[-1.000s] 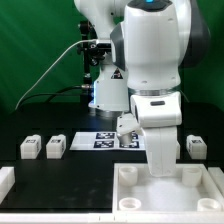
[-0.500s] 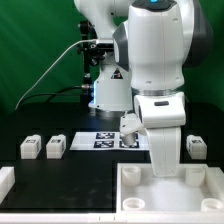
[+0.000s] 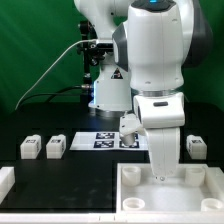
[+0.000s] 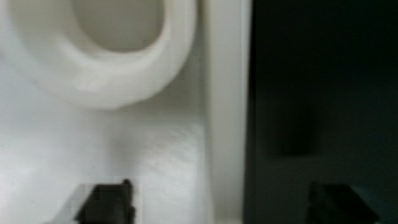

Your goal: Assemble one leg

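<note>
Hand (image 4: 219, 205), spread wide astride the panel (image 4: 71, 140) rim: wrist view only.

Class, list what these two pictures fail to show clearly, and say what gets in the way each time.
1. Wrist view: the panel under the gripper is blurred.
2. Exterior view: the gripper's fingers, hidden by the arm and its own wrist.
3. Exterior view: tags on the legs, too small to read.
4. Exterior view: the panel's near side, blending into the white rail.
</note>
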